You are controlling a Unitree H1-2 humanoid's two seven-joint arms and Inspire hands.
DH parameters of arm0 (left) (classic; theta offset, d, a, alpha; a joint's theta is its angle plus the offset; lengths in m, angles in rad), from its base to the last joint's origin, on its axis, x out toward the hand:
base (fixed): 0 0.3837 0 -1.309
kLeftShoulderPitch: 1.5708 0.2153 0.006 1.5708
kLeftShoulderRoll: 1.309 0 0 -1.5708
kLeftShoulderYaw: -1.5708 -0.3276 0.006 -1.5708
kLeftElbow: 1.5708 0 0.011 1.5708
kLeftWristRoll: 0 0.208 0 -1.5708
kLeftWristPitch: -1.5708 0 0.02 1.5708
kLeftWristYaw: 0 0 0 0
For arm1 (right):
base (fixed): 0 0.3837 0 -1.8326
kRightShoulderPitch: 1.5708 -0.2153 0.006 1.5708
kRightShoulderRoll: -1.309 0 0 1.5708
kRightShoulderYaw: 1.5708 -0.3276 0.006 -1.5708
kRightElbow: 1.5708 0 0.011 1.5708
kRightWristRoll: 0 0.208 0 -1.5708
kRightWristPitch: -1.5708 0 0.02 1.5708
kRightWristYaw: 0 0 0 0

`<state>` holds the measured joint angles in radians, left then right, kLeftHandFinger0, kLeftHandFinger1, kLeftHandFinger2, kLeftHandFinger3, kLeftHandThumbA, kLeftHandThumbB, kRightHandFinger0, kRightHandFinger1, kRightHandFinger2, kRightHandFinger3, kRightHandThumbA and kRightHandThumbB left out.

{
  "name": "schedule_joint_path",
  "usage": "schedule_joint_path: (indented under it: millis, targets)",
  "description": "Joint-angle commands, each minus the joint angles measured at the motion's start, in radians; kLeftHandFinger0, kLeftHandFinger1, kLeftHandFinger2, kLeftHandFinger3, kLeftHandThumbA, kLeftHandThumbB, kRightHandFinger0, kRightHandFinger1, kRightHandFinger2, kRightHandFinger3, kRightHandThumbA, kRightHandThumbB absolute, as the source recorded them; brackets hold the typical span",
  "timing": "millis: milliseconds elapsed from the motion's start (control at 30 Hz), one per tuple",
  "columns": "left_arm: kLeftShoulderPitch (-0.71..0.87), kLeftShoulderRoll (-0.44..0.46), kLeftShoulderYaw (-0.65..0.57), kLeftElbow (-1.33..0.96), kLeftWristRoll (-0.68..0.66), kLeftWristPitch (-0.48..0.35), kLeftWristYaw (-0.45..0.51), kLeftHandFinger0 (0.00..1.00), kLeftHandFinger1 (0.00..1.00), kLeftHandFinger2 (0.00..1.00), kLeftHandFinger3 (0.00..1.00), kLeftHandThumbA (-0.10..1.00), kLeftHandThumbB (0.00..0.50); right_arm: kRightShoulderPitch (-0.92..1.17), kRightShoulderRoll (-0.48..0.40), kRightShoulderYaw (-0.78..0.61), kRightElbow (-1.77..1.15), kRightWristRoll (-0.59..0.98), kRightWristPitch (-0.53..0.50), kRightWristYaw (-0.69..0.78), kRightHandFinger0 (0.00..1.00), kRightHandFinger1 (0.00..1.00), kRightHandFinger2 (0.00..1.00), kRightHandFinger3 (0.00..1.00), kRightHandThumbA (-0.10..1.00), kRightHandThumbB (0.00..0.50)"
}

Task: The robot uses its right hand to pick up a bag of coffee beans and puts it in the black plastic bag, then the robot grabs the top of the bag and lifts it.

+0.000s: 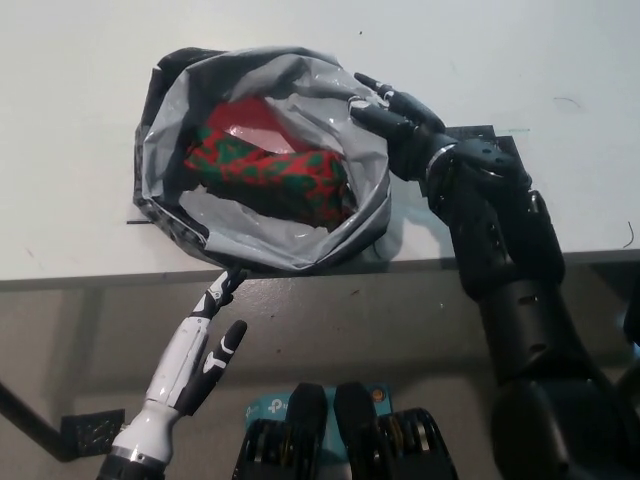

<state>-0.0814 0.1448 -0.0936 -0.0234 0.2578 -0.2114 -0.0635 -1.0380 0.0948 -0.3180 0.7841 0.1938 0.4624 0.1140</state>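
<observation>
the white table point(80, 150) lies bare on every side of the plastic bag point(170, 215), so its rim can be reached from outside. the bag's mouth gapes upward, but the coffee bag point(270, 170) fills only the middle of it. the right hand point(395, 110) blocks the rim's right side; the left hand point(195, 355) hangs below the table's edge.

A white table point(80, 120) carries the open black plastic bag point(262, 255) — just left of the right hand point(395, 115), beyond the left hand point(190, 355) — near the table's front edge.
</observation>
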Motion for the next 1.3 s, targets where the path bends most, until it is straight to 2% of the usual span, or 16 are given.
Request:
schedule_joint_path:
  millis: [0, 133, 200, 267, 367, 400, 500, 633, 800, 833, 900, 967, 1000, 1067, 1100, 1267]
  targets:
    - [-0.016, 0.006, 0.005, -0.038, 0.000, -0.031, 0.013, 1.00, 1.00, 1.00, 1.00, 1.00, 0.164, -0.273, 0.107, -0.068, -0.204, 0.652, 0.008, -0.230, 0.00, 0.26, 0.73, 0.87, -0.10, 0.090]
    - [-0.017, 0.006, 0.006, -0.035, -0.007, -0.029, 0.009, 1.00, 1.00, 1.00, 1.00, 1.00, 0.162, -0.343, 0.111, -0.056, -0.213, 0.737, 0.008, -0.309, 0.00, 0.24, 0.71, 0.83, -0.10, 0.096]
    - [-0.019, 0.005, 0.003, -0.031, 0.005, -0.040, 0.016, 1.00, 1.00, 1.00, 1.00, 1.00, 0.157, -0.374, 0.118, -0.065, -0.222, 0.744, 0.008, -0.336, 0.00, 0.25, 0.74, 1.00, -0.10, 0.093]
    - [-0.019, 0.004, 0.003, -0.031, 0.006, -0.040, 0.017, 1.00, 1.00, 1.00, 1.00, 1.00, 0.160, -0.411, 0.125, -0.072, -0.231, 0.775, 0.008, -0.379, 0.04, 0.32, 0.82, 1.00, -0.10, 0.163]
    - [-0.021, -0.001, 0.004, -0.033, -0.002, -0.031, 0.015, 1.00, 1.00, 1.00, 1.00, 1.00, 0.172, -0.466, 0.115, -0.071, -0.215, 0.803, 0.008, -0.401, 0.00, 0.23, 0.76, 0.96, -0.10, 0.105]
    - [-0.021, -0.002, 0.004, -0.034, -0.003, -0.028, 0.015, 1.00, 1.00, 1.00, 1.00, 1.00, 0.175, -0.505, 0.103, -0.072, -0.193, 0.828, 0.008, -0.404, 0.00, 0.24, 0.78, 0.83, -0.10, 0.082]
    - [-0.027, -0.001, 0.003, -0.034, 0.001, -0.024, 0.014, 1.00, 1.00, 1.00, 1.00, 1.00, 0.175, -0.544, 0.094, -0.076, -0.183, 0.844, 0.008, -0.421, 0.00, 0.32, 0.83, 1.00, -0.10, 0.064]
    - [-0.029, -0.001, 0.002, -0.034, -0.001, -0.028, 0.012, 1.00, 1.00, 1.00, 1.00, 1.00, 0.165, -0.573, 0.094, -0.084, -0.194, 0.798, 0.008, -0.454, 0.00, 0.32, 0.87, 1.00, -0.10, 0.073]
    - [-0.032, 0.002, -0.001, -0.037, 0.015, -0.027, 0.013, 1.00, 1.00, 1.00, 1.00, 1.00, 0.151, -0.601, 0.061, -0.017, -0.161, 0.645, 0.008, -0.417, 0.00, 0.26, 0.80, 1.00, -0.10, 0.067]
    - [-0.033, 0.003, 0.000, -0.036, 0.010, -0.032, 0.013, 1.00, 1.00, 1.00, 1.00, 1.00, 0.149, -0.615, 0.043, 0.025, -0.130, 0.551, 0.008, -0.389, 0.00, 0.28, 0.77, 0.65, -0.10, 0.091]
    - [-0.033, 0.003, 0.001, -0.040, 0.011, -0.031, 0.014, 1.00, 1.00, 1.00, 1.00, 1.00, 0.147, -0.632, 0.023, 0.071, -0.094, 0.465, 0.008, -0.359, 0.00, 0.27, 0.74, 0.74, -0.10, 0.087]
    - [-0.032, 0.003, 0.001, -0.045, 0.016, -0.026, 0.015, 1.00, 1.00, 1.00, 1.00, 1.00, 0.147, -0.644, 0.013, 0.092, -0.067, 0.438, 0.008, -0.345, 0.00, 0.26, 0.73, 0.61, -0.10, 0.089]
    - [-0.035, 0.004, 0.001, -0.044, 0.013, -0.026, 0.013, 1.00, 1.00, 1.00, 1.00, 1.00, 0.145, -0.654, 0.005, 0.103, -0.041, 0.410, 0.008, -0.330, 0.00, 0.24, 0.73, 0.85, -0.10, 0.093]
    - [-0.037, 0.004, 0.000, -0.040, 0.014, -0.030, 0.013, 1.00, 1.00, 1.00, 1.00, 1.00, 0.143, -0.667, -0.002, 0.115, -0.015, 0.394, 0.008, -0.325, 0.00, 0.23, 0.72, 0.85, -0.10, 0.093]
    - [-0.037, 0.003, -0.001, -0.037, 0.017, -0.034, 0.015, 1.00, 1.00, 1.00, 1.00, 1.00, 0.140, -0.677, -0.005, 0.119, 0.001, 0.396, 0.008, -0.330, 0.00, 0.21, 0.72, 1.00, -0.10, 0.108]
    - [-0.040, 0.001, -0.002, -0.038, 0.022, -0.029, 0.015, 1.00, 1.00, 1.00, 1.00, 1.00, 0.147, -0.708, -0.006, 0.121, 0.026, 0.423, 0.008, -0.340, 0.00, 0.17, 0.69, 1.00, -0.10, 0.113]
